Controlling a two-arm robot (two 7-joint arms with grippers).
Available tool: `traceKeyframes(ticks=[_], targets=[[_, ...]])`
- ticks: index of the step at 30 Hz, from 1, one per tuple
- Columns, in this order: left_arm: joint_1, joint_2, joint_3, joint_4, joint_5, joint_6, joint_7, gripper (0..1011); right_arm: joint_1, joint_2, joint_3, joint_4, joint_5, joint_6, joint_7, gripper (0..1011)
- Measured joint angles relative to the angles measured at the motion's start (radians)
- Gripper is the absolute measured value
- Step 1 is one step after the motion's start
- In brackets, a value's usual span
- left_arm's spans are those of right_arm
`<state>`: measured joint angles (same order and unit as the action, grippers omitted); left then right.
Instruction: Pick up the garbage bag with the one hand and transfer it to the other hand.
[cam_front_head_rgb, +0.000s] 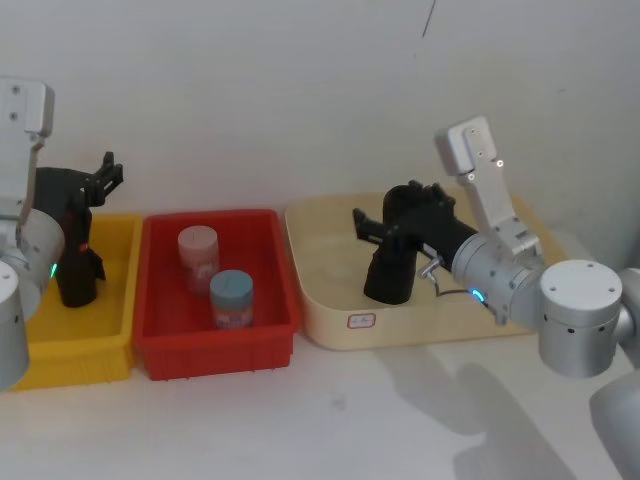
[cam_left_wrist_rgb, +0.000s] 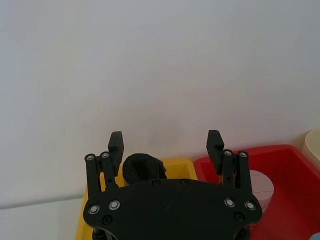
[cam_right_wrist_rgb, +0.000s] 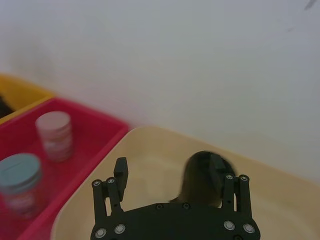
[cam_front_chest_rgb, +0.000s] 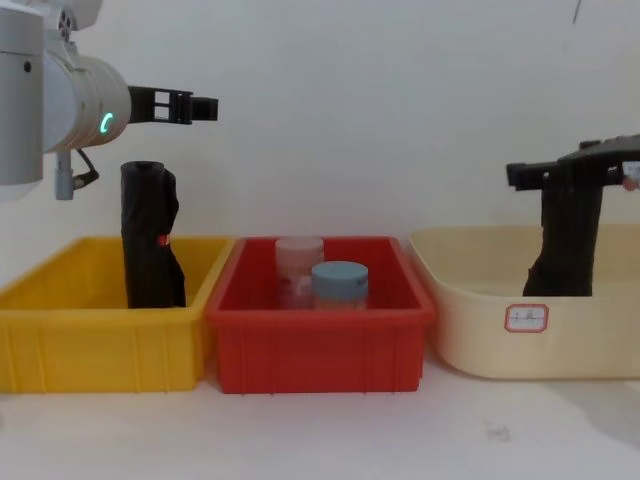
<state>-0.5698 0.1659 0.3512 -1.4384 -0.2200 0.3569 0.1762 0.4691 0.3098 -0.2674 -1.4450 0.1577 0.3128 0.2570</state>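
Jaws wide and holding nothing, my right gripper faces the garbage bag, upright in the cream tray; I'd centre it before closing, my left gripper open over the yellow bin.

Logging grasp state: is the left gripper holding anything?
No, the left gripper is open with only wall between its fingers, above the black roll in the yellow bin.

Your red bin holds a pink jar and a blue-lidded jar; your yellow bin, a red-spotted roll.
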Motion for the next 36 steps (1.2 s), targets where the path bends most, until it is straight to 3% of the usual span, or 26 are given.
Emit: traceKeyframes(ticks=[9,15,27,36], targets=[[0.000,-0.001,-0.001,0.001,0.002,0.001,0.004,1000,0.007,0.014,-0.048,-0.018,0.020,0.088,0.082,1000],[0.000,-0.001,-0.001,0.002,0.003,0.001,0.006,1000,0.031,0.010,-0.110,-0.006,0.022,0.169,0.136,1000],[0.000,-0.001,-0.001,0.003,0.004,0.001,0.007,1000,0.071,-0.023,-0.210,0.022,-0.015,0.291,0.158,1000],[0.000,-0.001,-0.001,0.003,0.004,0.001,0.008,1000,0.085,-0.040,-0.243,-0.002,-0.042,0.358,0.150,1001]])
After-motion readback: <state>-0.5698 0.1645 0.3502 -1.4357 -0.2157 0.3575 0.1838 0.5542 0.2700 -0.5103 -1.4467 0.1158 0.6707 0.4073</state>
